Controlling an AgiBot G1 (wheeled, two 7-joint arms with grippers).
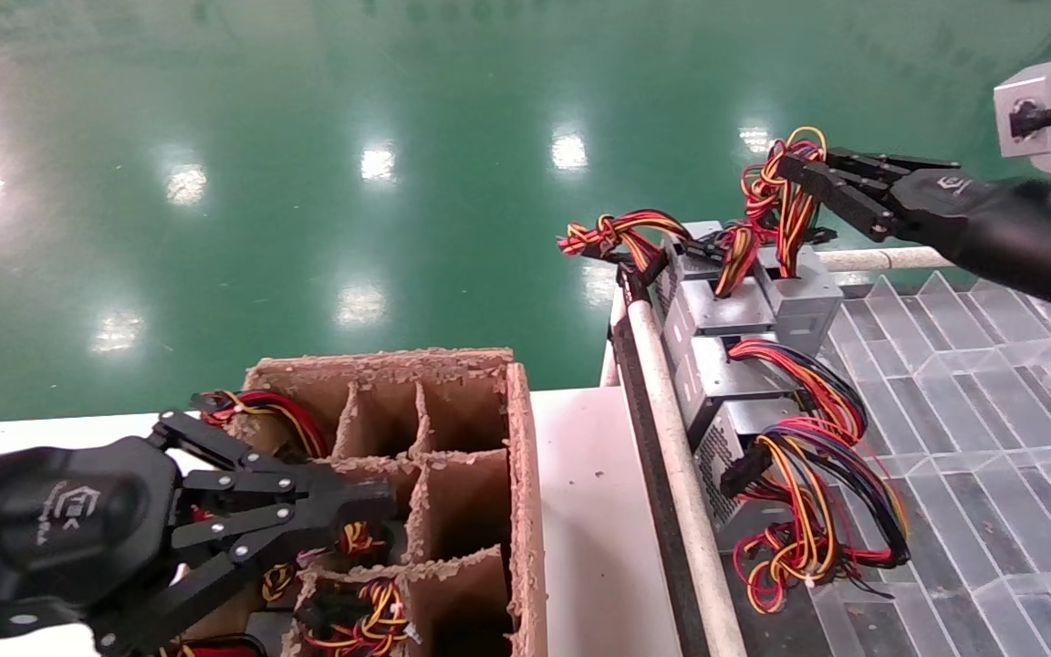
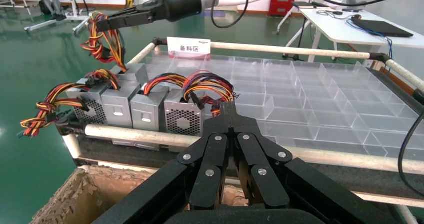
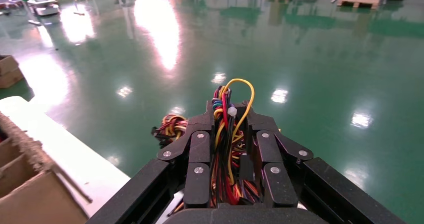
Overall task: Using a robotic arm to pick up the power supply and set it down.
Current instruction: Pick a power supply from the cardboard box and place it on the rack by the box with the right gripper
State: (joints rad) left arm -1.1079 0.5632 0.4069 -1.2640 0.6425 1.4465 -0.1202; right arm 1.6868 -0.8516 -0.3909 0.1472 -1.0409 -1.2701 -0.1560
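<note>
Right tool clamped on wire bundle of far power supply; unit already lifted, being set down.

Near: left tool [image 1: 370, 511] with fingers together, parked over the divided cardboard box [image 1: 516, 438], whose cells hold more wired units. Mid: row of grey units along the tray rail [image 1: 671, 438]; nearest one trails long loose wire loops [image 1: 808, 511]. Far: right tool [image 1: 795, 169] closed on the tied red/yellow/black bundle [image 3: 227, 149] of the power supply [image 1: 795, 297], which is being set down at the row's far end. Judgement: metal box is stiff and fairly heavy, wires soft; hanging by the bundle, it may swing or slip. Gripping the casing looks firmer. Connector and box underside are hidden; wrist view shows wires only.
</note>
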